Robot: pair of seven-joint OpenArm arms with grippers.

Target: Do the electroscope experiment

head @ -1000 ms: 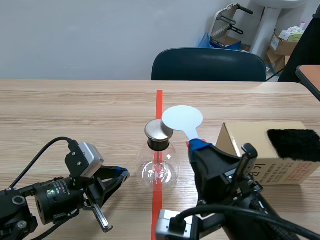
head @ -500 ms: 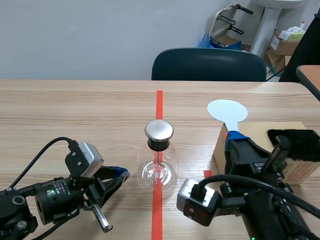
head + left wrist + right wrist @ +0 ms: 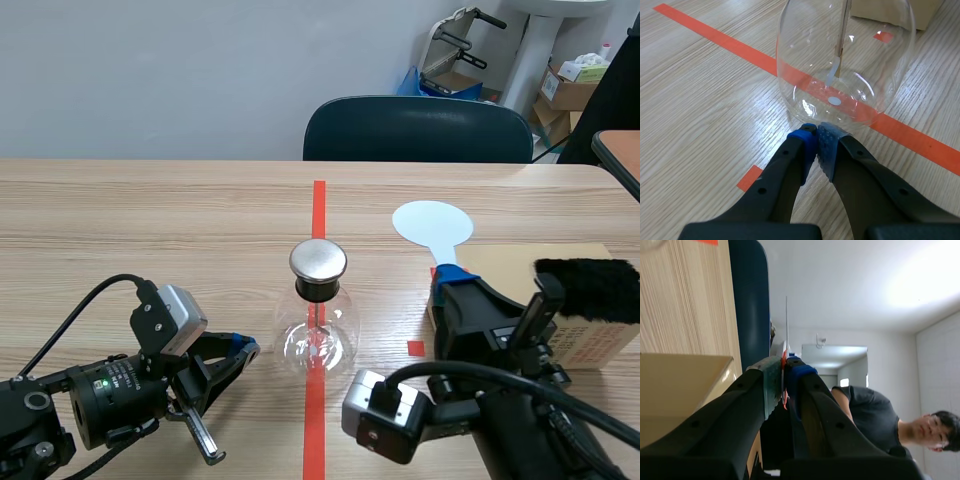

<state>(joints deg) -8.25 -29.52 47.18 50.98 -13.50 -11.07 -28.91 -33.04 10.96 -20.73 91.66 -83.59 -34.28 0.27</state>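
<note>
The electroscope, a round glass flask (image 3: pixel 318 345) with a metal cap (image 3: pixel 318 262), stands on the red tape line at mid-table. My left gripper (image 3: pixel 240 350) lies low on the table just left of it, shut on nothing. In the left wrist view its fingertips (image 3: pixel 817 135) meet right before the flask (image 3: pixel 845 60), where a thin foil strip (image 3: pixel 834 75) hangs inside. My right gripper (image 3: pixel 450 275) is shut on the handle of a pale blue round paddle (image 3: pixel 432 222), held flat to the right of the cap and apart from it. The right wrist view shows the paddle (image 3: pixel 786 325) edge-on between the fingers of the right gripper (image 3: pixel 783 375).
A cardboard box (image 3: pixel 590 340) with a black furry cloth (image 3: pixel 590 290) on top sits at the right, close behind my right arm. A dark blue chair (image 3: pixel 417 130) stands beyond the table's far edge. A person (image 3: pixel 865 410) appears in the right wrist view.
The right gripper carried the paddle from beside the metal cap off to the right, then a little back to the left. The left arm and flask have stayed put.
</note>
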